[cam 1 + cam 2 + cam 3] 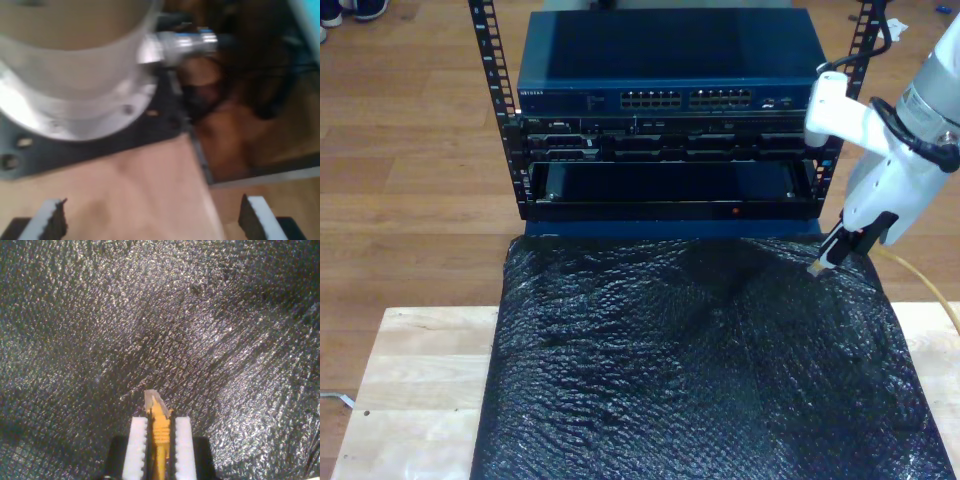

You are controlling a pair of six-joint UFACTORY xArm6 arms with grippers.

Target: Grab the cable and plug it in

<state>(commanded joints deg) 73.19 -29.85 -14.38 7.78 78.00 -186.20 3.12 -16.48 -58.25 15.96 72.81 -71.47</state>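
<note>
My second tool (160,440) is clamped on the cable (159,432): its white toothed fingers (137,447) press on both sides of the yellow boot, and the small clear plug juts out just past their tips. In the exterior view that tool (830,252) hangs at the right, the plug just above the far right part of the black bubble-wrap sheet (690,360); the yellow cable (920,280) trails off to the right. My first tool (152,220) is spread wide, nothing between its fingers (50,220), over a pale wooden surface (130,190) beside a round metal base (75,90). Farther back stands a rack (665,110) holding a blue network switch (670,65); its small white label is too tiny to read
</note>
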